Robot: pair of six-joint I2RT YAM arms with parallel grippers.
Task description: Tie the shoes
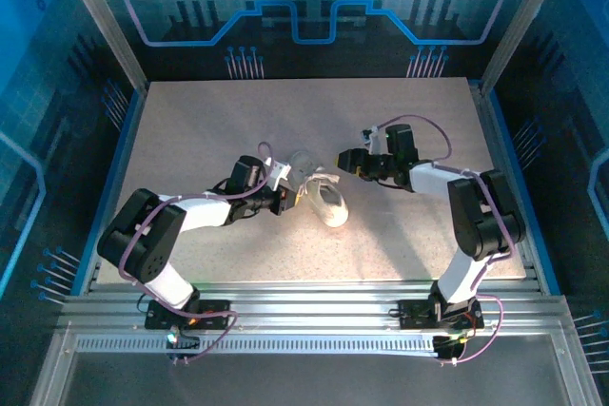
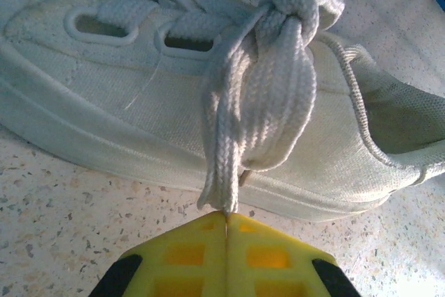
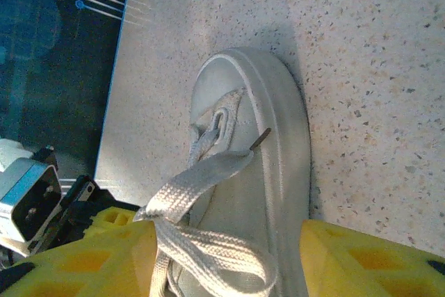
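Shoe point(image 1: 328, 204) is small and white. It lies near the middle of the speckled tabletop point(image 1: 238, 121), between the two arms, and in the top view it stands upright on its sole.

The left tool point(image 1: 291, 197) is right at the shoe's left side. In the left wrist view, its two yellow fingers point(image 2: 184, 255) are pressed together, with no gap between them. They pinch the bottom end of a folded white lace point(image 2: 257, 102). The lace runs up from the left tool point(image 2: 227, 222) to a fat knot point(image 2: 292, 5) on top of the shoe point(image 2: 104, 88). The shoe's side and sole fill that view, and the tabletop point(image 2: 69, 206) shows under it.

The right tool point(image 1: 343, 161) is just beside the shoe's upper right. In the right wrist view, its yellow fingers point(image 3: 368, 262) are wide apart. The right tool point(image 3: 226, 236) has the shoe point(image 3: 278, 193) lying beyond them. A flat lace point(image 3: 201, 175) crosses the shoe there and passes close by the left-hand finger. I cannot tell if it touches that finger. The lace ends in a thin dark tip that lies across the shoe's rim. The rounded end of the shoe points away from this tool, with bare tabletop point(image 3: 368, 67) beside it.
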